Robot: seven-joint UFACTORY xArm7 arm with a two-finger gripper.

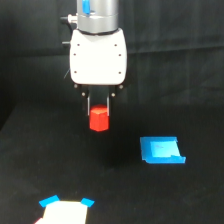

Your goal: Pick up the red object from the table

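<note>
The arm's tool [99, 107] grips the red object [99, 120] between its fingers, apparently clear of the black tabletop [30, 165] and left of a blue square piece [161, 150], suggesting the pickup is essentially complete.

One exterior view faces the table [190, 195] from slightly above, close.

xArm6 arm [97, 15]: silver-grey cylindrical wrist segment, blue patch at its top edge. Below it a white rounded-square gripper housing [97, 56] with small dark screws near the corners. Gripper [99, 111]: thin dark fingers [88, 105] under a black base.
</note>
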